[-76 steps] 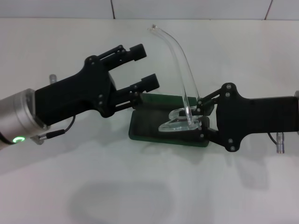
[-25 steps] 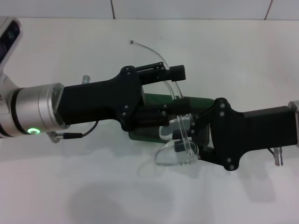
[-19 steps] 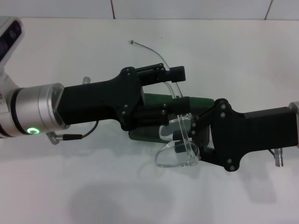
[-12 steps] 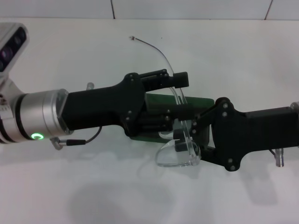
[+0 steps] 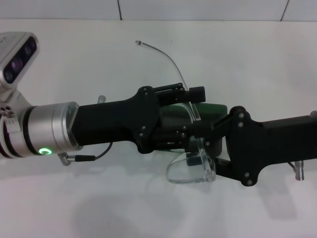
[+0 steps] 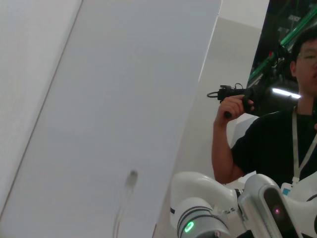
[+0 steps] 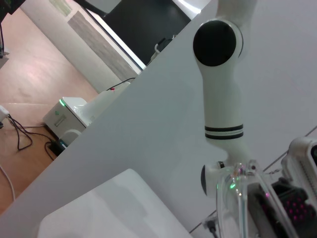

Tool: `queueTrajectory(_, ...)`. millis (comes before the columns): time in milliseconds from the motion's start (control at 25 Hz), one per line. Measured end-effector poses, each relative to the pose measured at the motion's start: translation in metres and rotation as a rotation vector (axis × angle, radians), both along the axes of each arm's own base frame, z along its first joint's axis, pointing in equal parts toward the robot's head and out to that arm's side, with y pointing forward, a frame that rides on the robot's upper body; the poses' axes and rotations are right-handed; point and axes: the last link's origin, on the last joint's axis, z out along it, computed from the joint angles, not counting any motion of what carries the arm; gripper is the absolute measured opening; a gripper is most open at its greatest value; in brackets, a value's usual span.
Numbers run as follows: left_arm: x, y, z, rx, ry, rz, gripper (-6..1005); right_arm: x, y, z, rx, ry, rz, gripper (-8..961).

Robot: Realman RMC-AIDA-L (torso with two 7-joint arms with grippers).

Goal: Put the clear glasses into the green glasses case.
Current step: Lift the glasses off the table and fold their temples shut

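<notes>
**A:** Where are the clear glasses (image 5: 192, 166) right now?

**B:** In the middle of the white table (image 5: 148, 208), between the two grippers. One lens hangs over the near edge of the green glasses case (image 5: 214, 110), tilted. One clear arm (image 5: 192, 110) curves up and back across the case. A second thin arm (image 5: 163, 53) sticks out toward the far side of the table, well off the surface as far as I can judge.

**A:** And the case itself?

**B:** Mostly hidden. Only a dark green strip shows between the two black gripper bodies. I cannot tell from here whether the lid is up or flat.

**A:** Right gripper (image 5: 195, 151)?

**B:** It comes in from the right, and its fingers close on the glasses at the lens end, near the hinge. Jaws look pinched on the frame.

**A:** Left gripper (image 5: 195, 111)?

**B:** It reaches in from the left, over the case. One finger (image 5: 195, 93) lies just behind the curved arm of the glasses; the other finger is buried among the dark parts below. The jaws stand wide open with the clear arm between them. They do not grip it.

**A:** Anything from the wrist cameras?

**B:** The right wrist view shows a blurred bit of the clear frame (image 7: 237, 198) close up. The left wrist view shows a wall and a person (image 6: 277, 144) holding a handheld controller (image 6: 237, 93).
</notes>
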Motion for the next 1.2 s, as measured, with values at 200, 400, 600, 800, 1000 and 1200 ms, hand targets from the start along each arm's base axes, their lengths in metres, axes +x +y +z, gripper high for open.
queueTrajectory(200, -0.0004, -0.0015, -0.0019, -0.029, 0.009, 0.011, 727, -0.0004, -0.0004, 0.0008, 0.009, 0.012, 0.012, 117)
queueTrajectory(400, -0.0018, -0.0024, -0.0031, -0.039, 0.012, 0.021, 727, -0.0003, -0.0005, 0.0008, 0.010, 0.012, 0.013, 116)
queueTrajectory(600, -0.0012, -0.0032, -0.0044, -0.042, 0.010, 0.020, 726, -0.0004, -0.0012, 0.0006, 0.006, 0.013, 0.016, 116)
queueTrajectory(800, -0.0006, -0.0044, -0.0062, -0.048, 0.011, 0.018, 725, -0.0004, -0.0024, 0.0010, -0.001, 0.015, 0.020, 116)
queueTrajectory(1000, -0.0007, -0.0060, -0.0083, -0.056, 0.017, 0.015, 725, -0.0002, -0.0030, 0.0012, -0.005, 0.017, 0.022, 116)
queueTrajectory(1200, 0.0001, -0.0047, -0.0048, -0.045, -0.006, 0.023, 724, 0.0032, -0.0047, 0.0021, -0.006, 0.016, 0.012, 116)
